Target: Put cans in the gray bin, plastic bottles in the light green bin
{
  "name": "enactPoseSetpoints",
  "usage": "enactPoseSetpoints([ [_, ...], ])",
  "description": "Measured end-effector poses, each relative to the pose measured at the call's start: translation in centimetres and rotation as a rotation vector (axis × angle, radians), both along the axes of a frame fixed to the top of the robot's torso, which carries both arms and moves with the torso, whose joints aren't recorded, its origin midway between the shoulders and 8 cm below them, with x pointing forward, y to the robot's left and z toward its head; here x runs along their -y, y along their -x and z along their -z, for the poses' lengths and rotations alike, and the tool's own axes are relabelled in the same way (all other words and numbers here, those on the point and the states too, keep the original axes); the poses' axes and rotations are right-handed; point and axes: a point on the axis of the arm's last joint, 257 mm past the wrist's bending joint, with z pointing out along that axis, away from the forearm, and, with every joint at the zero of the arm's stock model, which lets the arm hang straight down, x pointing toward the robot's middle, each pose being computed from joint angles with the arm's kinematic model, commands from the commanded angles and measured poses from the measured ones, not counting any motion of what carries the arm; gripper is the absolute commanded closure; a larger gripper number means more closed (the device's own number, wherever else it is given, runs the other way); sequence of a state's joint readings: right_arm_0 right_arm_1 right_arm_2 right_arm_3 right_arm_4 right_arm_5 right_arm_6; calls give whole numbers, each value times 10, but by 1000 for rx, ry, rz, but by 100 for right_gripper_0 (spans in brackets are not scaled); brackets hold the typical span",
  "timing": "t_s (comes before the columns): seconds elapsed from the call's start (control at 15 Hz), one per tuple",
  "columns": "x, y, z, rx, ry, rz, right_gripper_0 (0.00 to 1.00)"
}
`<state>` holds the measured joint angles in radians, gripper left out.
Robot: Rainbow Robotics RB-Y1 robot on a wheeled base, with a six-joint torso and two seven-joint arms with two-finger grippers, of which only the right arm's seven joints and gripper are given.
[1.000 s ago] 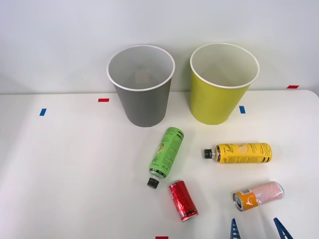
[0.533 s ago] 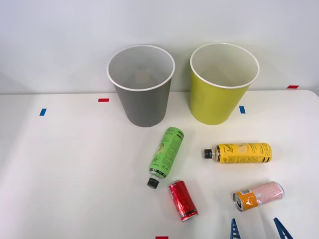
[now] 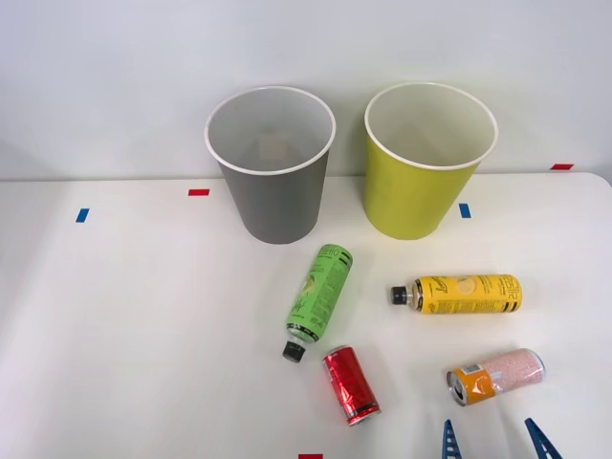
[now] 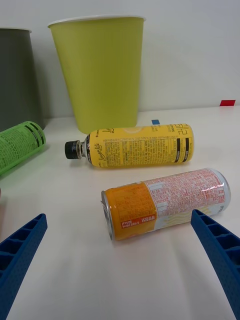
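Right gripper [image 3: 494, 442] at table's near edge, fingers spread wide, holding nothing. Orange-pink can [image 4: 165, 202] lies just ahead, bare table [image 3: 124, 316] around it. Yellow bottle [image 3: 457, 294] beyond, between can and light green bin [image 3: 428, 163]. Green bottle [image 3: 318, 298] and red can [image 3: 350, 384] lie leftward, before gray bin [image 3: 272, 167].

Front view overhead; wrist view low, both sharing orange can [image 3: 495, 376] [image 4: 165, 202].
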<state>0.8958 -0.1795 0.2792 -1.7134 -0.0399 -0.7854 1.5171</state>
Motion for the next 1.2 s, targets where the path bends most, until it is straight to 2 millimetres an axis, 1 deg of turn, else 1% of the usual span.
enactPoseSetpoints([
  [1.2,0,0,0,0,0,0,0],
])
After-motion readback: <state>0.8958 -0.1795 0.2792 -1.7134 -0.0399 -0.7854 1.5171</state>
